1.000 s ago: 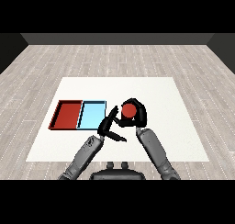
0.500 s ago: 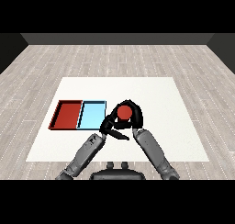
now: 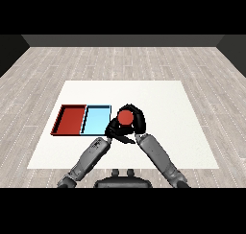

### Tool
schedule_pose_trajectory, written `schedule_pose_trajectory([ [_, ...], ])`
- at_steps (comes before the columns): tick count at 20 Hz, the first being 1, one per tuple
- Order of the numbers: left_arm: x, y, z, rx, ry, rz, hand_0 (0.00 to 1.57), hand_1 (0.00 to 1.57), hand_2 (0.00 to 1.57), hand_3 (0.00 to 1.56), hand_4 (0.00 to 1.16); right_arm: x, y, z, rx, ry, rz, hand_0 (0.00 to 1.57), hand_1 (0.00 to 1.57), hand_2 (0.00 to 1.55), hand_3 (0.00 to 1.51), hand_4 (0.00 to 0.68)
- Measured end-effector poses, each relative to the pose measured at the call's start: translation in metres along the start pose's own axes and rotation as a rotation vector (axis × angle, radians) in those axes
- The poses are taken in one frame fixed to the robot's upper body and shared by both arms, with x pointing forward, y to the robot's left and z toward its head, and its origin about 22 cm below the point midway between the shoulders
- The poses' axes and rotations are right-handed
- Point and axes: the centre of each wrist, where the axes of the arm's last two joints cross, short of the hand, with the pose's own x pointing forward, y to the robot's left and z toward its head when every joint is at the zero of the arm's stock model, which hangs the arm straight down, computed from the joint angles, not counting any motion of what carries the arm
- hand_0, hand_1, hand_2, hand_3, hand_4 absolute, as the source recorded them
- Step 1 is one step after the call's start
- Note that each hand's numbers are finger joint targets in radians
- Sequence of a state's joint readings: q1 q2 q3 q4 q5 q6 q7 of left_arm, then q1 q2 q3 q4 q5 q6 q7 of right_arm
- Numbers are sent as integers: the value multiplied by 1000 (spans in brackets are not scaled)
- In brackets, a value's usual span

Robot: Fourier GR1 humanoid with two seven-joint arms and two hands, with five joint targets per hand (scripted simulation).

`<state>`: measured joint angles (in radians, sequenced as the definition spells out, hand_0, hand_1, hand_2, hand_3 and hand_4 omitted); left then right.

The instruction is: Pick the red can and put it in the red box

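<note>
Red can held upright in the right hand, fingers curled round it, just beside the light blue tray toward the table's middle, red tray nearer the left edge, left hand with fingers relaxed, close under the can.

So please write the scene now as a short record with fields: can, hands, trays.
can: red can, held up, just right of the blue tray
right hand: fingers curled round the can
left hand: next to the can, fingers unclear
red tray: leftmost
blue tray: beside the red tray
table: white
</note>
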<state>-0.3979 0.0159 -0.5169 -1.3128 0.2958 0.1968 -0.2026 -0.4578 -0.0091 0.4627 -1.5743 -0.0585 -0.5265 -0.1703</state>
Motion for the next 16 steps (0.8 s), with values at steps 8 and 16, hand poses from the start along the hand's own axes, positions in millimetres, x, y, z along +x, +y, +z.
schedule_pose_trajectory([
  [8, 2, -3, 5, 180, -26, -3, 1571, 1571, 1571, 1524, 1117, 0, 6, 3, 6, 9, -21, 1571, 1571, 1474, 1404, 626],
  [16, 2, -6, 4, 249, -26, -11, 1571, 1571, 1571, 1498, 1125, 7, 15, 2, -7, 12, -23, 1571, 1571, 1469, 1398, 630],
])
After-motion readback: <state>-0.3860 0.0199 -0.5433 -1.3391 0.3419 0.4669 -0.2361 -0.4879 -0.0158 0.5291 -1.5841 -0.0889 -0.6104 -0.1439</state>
